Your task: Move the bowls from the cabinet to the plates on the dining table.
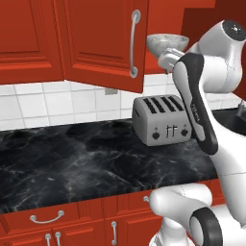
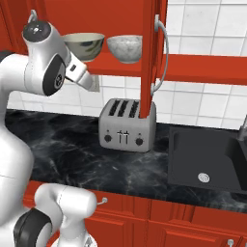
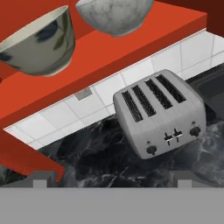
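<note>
The cabinet [image 2: 116, 67] is open, its red door [image 1: 103, 38] swung out with a long silver handle. Two bowls stand side by side on its shelf [image 3: 109, 48]. The cream-beige bowl [image 2: 84, 46] [image 3: 39, 41] is on the left and the mottled white-grey bowl [image 2: 124, 48] [image 3: 114, 15] [image 1: 167, 43] on the right. My gripper [image 3: 113, 179] is open with nothing between its fingers. It sits below and in front of the shelf, apart from both bowls. The plates and the dining table are out of view.
A silver four-slot toaster [image 2: 126, 126] [image 1: 161, 120] stands on the black marble counter [image 1: 72, 163] under the cabinet. A dark sink [image 2: 207, 159] lies to the right. The second open door [image 2: 149, 58] stands edge-on just right of the mottled bowl. Red drawers [image 1: 48, 218] run below.
</note>
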Controlling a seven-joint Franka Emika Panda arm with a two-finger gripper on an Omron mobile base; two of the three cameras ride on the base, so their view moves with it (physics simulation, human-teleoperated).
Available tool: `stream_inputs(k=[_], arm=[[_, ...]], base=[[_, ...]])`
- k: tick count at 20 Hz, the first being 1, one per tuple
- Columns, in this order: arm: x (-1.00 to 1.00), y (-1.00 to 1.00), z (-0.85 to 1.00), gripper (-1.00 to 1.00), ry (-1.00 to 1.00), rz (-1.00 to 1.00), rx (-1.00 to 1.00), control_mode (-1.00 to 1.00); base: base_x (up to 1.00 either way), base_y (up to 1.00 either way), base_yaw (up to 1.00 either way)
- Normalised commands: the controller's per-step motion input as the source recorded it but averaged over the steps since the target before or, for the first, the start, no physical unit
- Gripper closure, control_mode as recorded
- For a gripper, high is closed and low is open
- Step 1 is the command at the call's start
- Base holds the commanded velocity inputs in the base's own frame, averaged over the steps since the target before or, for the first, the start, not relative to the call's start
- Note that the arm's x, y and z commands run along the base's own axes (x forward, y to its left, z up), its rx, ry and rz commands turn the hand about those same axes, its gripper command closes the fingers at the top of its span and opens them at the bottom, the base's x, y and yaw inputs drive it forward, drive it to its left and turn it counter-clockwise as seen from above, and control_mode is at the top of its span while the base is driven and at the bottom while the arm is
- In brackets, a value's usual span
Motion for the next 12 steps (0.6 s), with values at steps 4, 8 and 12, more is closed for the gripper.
stream_inputs(k=[4, 8, 12], arm=[[0.36, -0.06, 0.0, -1.0, 0.0, 0.0, 0.19, -1.0], [0.39, -0.05, 0.0, -1.0, 0.0, 0.0, 0.28, -1.0], [0.52, 0.0, 0.0, -1.0, 0.0, 0.0, 0.16, -1.0]], base=[[0.0, 0.0, 0.0], [0.0, 0.0, 0.0], [0.0, 0.0, 0.0]])
